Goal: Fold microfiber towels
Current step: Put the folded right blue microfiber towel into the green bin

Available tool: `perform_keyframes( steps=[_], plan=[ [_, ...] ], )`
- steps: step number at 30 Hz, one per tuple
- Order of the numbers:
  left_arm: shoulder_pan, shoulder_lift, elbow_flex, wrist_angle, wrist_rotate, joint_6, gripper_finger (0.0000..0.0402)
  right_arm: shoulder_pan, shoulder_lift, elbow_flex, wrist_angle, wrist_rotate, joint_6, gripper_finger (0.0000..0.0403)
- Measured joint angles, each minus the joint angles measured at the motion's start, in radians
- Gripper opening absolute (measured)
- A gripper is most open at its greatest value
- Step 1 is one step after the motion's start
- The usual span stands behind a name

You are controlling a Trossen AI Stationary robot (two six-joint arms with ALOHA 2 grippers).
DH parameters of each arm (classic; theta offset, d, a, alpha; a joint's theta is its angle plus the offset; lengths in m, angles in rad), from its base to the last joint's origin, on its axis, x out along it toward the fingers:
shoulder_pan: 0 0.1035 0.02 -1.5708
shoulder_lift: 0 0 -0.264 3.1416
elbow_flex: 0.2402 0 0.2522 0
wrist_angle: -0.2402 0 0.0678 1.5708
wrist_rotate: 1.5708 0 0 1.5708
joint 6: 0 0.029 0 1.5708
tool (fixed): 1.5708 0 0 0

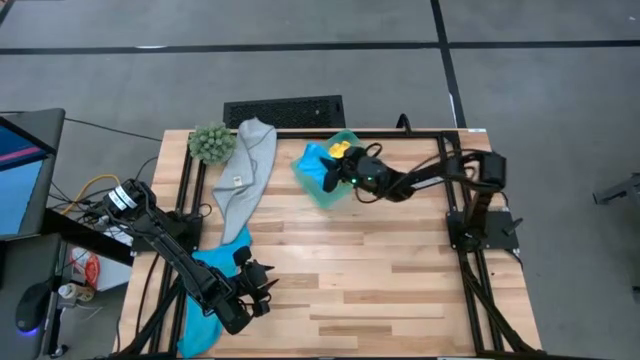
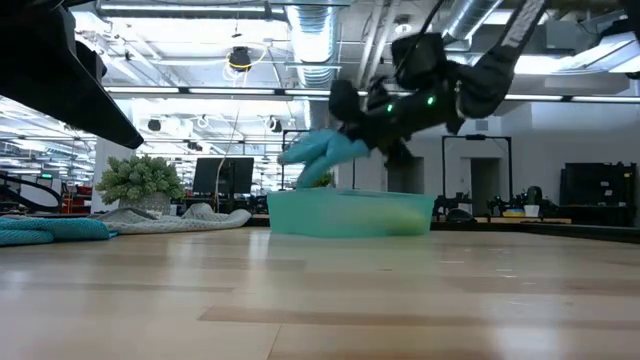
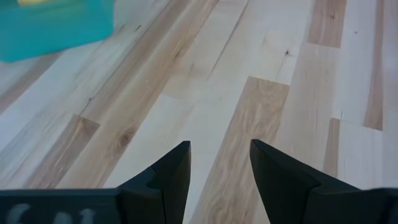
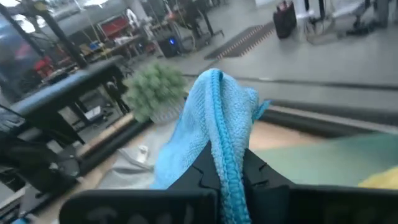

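Left gripper (image 1: 262, 288) sits low over the near left part of the surface (image 1: 380, 280), jaws released with bare wood showing between the fingers (image 3: 168, 177); nothing is held. Just beside that arm, at the near left edge, a blue towel (image 1: 205, 290) lies bunched, partly under the arm; in the low view it shows as a flat heap (image 2: 45, 229) at far left.

Farther back on the left, the grey towel (image 1: 245, 175) lies stretched out limp, a small tag visible on it, its far end beside the plant ball (image 1: 211, 143) at the far left corner.

At the far centre stands the teal tray (image 1: 325, 190). Right gripper (image 1: 335, 172) is above it, jaws clenched on a second blue towel (image 4: 208, 134), which is lifted clear of the tray and droops from the fingers (image 2: 320, 150). A yellow towel (image 1: 339, 150) lies in the tray, next to the gripper; in the right wrist view only a yellow corner (image 4: 379, 179) shows.
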Motion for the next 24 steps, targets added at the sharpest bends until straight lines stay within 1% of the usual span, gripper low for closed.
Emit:
perform_keyframes(
  steps=[6,9,12,16,20,24],
  plan=[
    [0.0,0.0,0.0,-0.003,-0.001,-0.001,0.016,-0.022,0.113,0.028,-0.002,-0.001,0.061,0.0024],
    [0.0,0.0,0.0,-0.002,-0.002,-0.001,0.016,-0.034,0.132,0.028,-0.013,-0.001,0.083,0.0024],
    [0.0,0.0,0.0,-0.002,-0.002,-0.001,0.016,-0.041,0.142,0.029,-0.07,-0.006,0.084,0.0028],
    [0.0,0.0,0.0,-0.003,-0.011,0.0,0.016,-0.041,0.142,0.03,-0.137,-0.014,0.071,0.0053],
    [0.001,0.0,0.0,-0.002,-0.022,0.0,0.016,-0.04,0.142,0.03,-0.174,-0.031,0.006,0.0083],
    [0.001,0.0,0.0,-0.002,-0.022,-0.001,0.016,-0.035,0.142,0.03,-0.197,-0.03,-0.051,0.0129]
  ],
)
